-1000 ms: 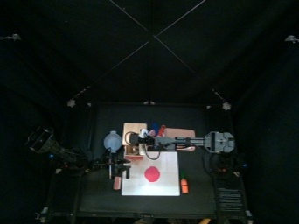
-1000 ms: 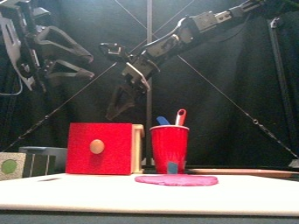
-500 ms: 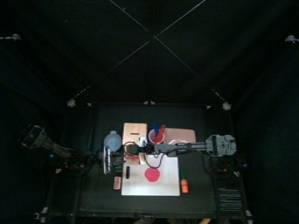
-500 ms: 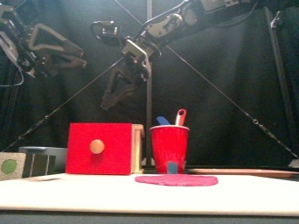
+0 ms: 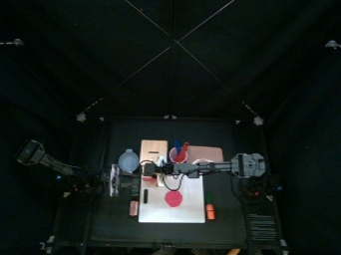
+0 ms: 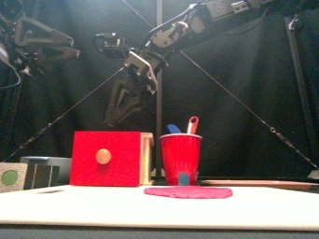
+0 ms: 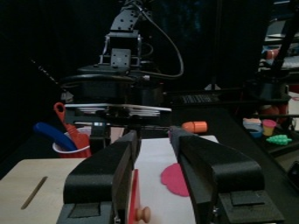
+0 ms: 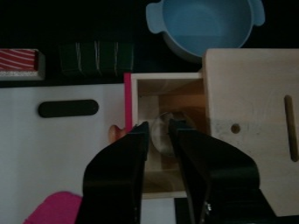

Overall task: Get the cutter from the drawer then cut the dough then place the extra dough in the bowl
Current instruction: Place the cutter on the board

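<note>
Two jaws a sliver apart over the open drawer

Right gripper (image 8: 162, 131) hangs above the drawer (image 8: 152, 87) pulled out of the wooden box (image 8: 251, 96), jaws narrowly parted and, as far as you can see, empty. The pale glint below is likely the cutter (image 8: 170, 118): light, rigid, slick metal. Take it by the wire handle. The drawer walls crowd you. Bowl (image 8: 205, 26) sits just beside the box, dough (image 8: 52, 210) in front. Left gripper (image 7: 146, 144) rests wide open, empty, apart from the box.

Dim booth, bright table, soft focus

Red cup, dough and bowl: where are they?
Cup (image 6: 181, 154), front view, middle of its side.
Dough (image 6: 188, 192), front view, middle of the disc.
Bowl (image 8: 201, 24), right wrist view, its inside bottom.
</note>
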`<action>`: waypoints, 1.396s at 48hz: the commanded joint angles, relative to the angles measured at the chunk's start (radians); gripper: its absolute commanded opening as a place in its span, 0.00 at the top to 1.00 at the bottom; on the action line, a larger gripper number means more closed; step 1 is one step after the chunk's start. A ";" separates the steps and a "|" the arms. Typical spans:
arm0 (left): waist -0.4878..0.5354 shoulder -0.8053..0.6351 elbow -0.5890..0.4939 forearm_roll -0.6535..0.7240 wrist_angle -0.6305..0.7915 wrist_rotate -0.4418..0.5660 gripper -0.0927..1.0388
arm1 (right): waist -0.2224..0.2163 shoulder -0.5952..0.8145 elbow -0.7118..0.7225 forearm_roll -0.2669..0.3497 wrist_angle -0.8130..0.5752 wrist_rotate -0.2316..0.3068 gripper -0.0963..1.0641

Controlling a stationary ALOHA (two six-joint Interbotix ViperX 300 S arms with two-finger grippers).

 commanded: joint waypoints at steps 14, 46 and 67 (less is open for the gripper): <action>0.006 -0.002 -0.002 0.003 -0.008 -0.003 0.25 | -0.008 0.017 -0.078 -0.005 0.069 -0.002 0.27; 0.008 -0.002 0.008 0.003 0.017 -0.006 0.25 | -0.037 0.054 -0.097 -0.052 0.091 -0.002 0.27; 0.006 -0.002 0.009 0.002 0.029 -0.008 0.25 | -0.037 0.083 -0.095 -0.086 0.109 -0.002 0.27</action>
